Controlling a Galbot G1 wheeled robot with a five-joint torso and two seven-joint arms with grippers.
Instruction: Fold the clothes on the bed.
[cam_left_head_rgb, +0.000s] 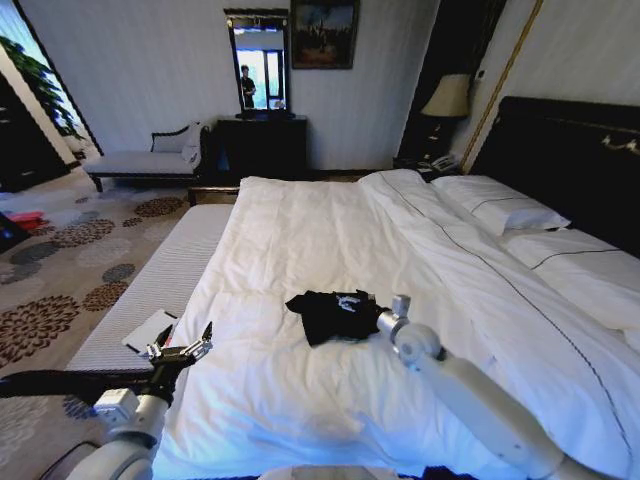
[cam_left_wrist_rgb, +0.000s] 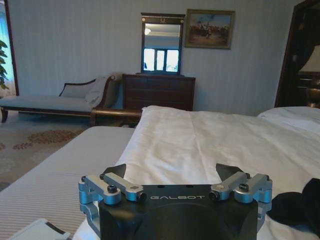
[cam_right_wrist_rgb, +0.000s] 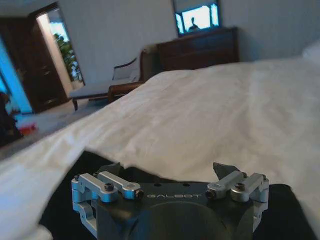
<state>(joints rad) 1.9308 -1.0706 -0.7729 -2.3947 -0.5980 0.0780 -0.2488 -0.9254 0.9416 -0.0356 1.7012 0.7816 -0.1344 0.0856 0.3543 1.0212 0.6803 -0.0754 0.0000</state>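
Observation:
The clothes, a crumpled black T-shirt (cam_left_head_rgb: 330, 314), lie on the white duvet of the bed (cam_left_head_rgb: 330, 225) near its front. My right gripper (cam_left_head_rgb: 373, 318) is at the shirt's right edge; in the right wrist view my right gripper (cam_right_wrist_rgb: 169, 171) is open and low over the black fabric (cam_right_wrist_rgb: 62, 200), with a duvet fold just ahead. My left gripper (cam_left_head_rgb: 186, 350) hovers open at the bed's left edge, apart from the shirt. In the left wrist view my left gripper (cam_left_wrist_rgb: 172, 174) holds nothing and the shirt (cam_left_wrist_rgb: 300, 207) lies off to one side.
A pale padded bench (cam_left_head_rgb: 160, 280) runs along the bed's left side with a flat white item (cam_left_head_rgb: 150, 330) on it. Pillows (cam_left_head_rgb: 500, 208) and a dark headboard (cam_left_head_rgb: 570, 150) are at the right. A chaise (cam_left_head_rgb: 145, 160) and dark dresser (cam_left_head_rgb: 262, 145) stand by the far wall.

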